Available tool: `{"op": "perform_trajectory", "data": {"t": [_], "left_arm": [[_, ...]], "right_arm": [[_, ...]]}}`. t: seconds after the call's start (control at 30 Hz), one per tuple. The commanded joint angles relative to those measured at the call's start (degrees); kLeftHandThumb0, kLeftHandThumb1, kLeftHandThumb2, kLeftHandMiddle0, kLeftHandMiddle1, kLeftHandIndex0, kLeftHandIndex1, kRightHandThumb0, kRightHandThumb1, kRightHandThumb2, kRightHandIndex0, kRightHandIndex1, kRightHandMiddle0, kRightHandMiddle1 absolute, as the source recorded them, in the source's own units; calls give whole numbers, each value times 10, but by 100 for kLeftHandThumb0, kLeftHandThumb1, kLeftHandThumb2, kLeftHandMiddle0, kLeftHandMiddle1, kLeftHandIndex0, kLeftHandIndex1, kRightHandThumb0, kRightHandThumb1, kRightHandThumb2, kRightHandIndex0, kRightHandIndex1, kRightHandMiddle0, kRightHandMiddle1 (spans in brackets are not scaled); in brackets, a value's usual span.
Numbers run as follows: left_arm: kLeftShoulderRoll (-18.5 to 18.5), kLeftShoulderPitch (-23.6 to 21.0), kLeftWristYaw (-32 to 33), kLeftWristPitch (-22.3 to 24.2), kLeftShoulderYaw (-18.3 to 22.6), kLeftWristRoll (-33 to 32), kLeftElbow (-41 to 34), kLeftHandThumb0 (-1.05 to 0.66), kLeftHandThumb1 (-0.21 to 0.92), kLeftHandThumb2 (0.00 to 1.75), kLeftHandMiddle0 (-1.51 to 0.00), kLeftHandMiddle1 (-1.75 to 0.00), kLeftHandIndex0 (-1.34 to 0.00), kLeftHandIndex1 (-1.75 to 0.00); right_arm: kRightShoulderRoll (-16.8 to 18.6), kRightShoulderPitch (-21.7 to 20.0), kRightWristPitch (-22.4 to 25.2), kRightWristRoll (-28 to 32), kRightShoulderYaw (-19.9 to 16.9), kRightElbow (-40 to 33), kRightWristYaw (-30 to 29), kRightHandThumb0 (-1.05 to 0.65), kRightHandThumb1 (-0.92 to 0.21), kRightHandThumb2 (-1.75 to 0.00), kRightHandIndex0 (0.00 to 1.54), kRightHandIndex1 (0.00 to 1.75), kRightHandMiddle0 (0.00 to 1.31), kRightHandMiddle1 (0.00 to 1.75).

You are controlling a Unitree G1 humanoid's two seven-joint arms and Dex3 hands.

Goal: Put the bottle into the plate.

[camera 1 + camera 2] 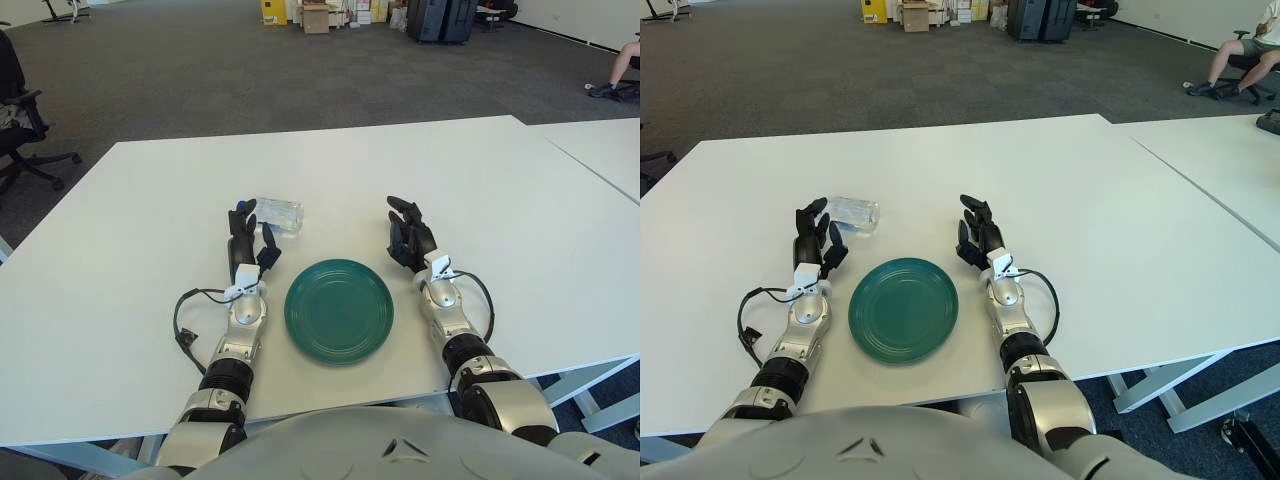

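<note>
Left eye view: white surface (120, 300), one green plate (339, 309) near its front edge, between the two hands. Clear bottle (279, 214) lying on its side, beyond the plate, just past the left hand (243, 245); fingers (240, 215) spread, holding nothing. Right hand (410, 238) right of the plate, fingers loosely open, holding nothing. Office chair (18, 120) at far left; boxes (315, 16) on the carpet behind.

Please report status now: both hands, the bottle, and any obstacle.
Left hand open, just short of bottle. Right hand open, right of plate. Bottle lying on table, outside plate. No obstacle.
</note>
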Motion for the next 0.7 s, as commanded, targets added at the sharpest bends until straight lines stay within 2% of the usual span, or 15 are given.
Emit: {"op": "perform_trajectory", "data": {"t": [0.0,0.37,0.5,0.67], "left_arm": [[-1,11,-3,-5,-1,0,13,-79,92,84,-43,-7,0,-92],[-2,12,-3,-7,-1,-2,11,-80,92,83,-43,-7,0,-91],[0,11,0,-6,-1,0,12,-81,92,83,-44,-7,0,-92],[1,11,-1,-2,0,0,11,-81,92,83,-45,-8,0,-92]], "right_arm": [[-2,27,8,5,-2,23,1,-73,-92,-88,23,0,0,68],[-2,27,6,3,-1,23,-1,-73,-92,-89,22,0,0,67],[-1,26,28,-1,0,20,-13,-73,-92,-89,22,0,0,65],[-1,25,34,0,0,19,-14,-73,-92,-88,22,0,0,65]]}}
